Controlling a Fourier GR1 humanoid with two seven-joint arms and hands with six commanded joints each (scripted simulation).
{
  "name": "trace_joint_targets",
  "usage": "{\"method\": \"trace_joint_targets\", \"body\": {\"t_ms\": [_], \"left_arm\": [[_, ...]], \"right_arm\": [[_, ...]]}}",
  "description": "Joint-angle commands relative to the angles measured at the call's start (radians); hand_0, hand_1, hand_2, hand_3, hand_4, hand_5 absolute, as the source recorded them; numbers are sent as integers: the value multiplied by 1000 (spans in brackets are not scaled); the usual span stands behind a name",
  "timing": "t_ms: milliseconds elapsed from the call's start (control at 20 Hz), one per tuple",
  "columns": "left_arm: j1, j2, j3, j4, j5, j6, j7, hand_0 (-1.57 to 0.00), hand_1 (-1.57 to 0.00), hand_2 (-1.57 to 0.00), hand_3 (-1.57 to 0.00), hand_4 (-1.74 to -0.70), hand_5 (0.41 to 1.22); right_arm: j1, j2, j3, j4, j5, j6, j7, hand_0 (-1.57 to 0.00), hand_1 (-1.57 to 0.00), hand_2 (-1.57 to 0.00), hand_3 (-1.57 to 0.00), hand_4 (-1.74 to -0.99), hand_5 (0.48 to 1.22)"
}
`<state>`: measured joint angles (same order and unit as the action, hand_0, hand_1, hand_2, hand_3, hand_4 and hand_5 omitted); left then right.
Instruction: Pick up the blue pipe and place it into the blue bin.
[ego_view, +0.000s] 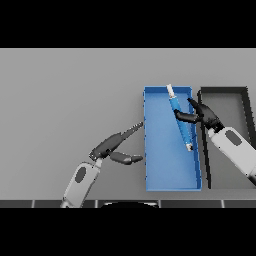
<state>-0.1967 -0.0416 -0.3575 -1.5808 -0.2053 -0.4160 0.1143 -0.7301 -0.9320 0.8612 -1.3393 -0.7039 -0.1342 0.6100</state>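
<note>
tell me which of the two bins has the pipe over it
The blue bin, left of the black bin. The blue pipe lies slantwise over it, held by the right hand.

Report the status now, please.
Right robot hand curled on blue pipe, over blue bin. Left robot hand open, beside bin. Nothing in way.

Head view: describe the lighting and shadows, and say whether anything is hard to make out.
Head view: even, flat light with no glare on the grey table; the blue pipe reads clearly over the blue bin; the black bin is grey inside, its floor plain to see; the right robot hand blends into it; the left robot hand casts little shadow.
</note>
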Motion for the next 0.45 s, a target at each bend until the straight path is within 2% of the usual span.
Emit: {"method": "trace_joint_targets", "body": {"t_ms": [0, 400], "left_arm": [[2, 3, -1, -5, 3, -5, -1, 1, 1, 1, 1, -888, 429], [-14, -5, -1, 22, -12, 6, 1, 1, 1, 1, 1, -885, 431]], "right_arm": [[-14, -7, 26, 3, -9, -7, 0, -16, -14, -14, -8, -1030, 682], [-37, -7, 74, -9, -34, -10, 0, -6, -5, -5, -3, -1022, 643]]}}
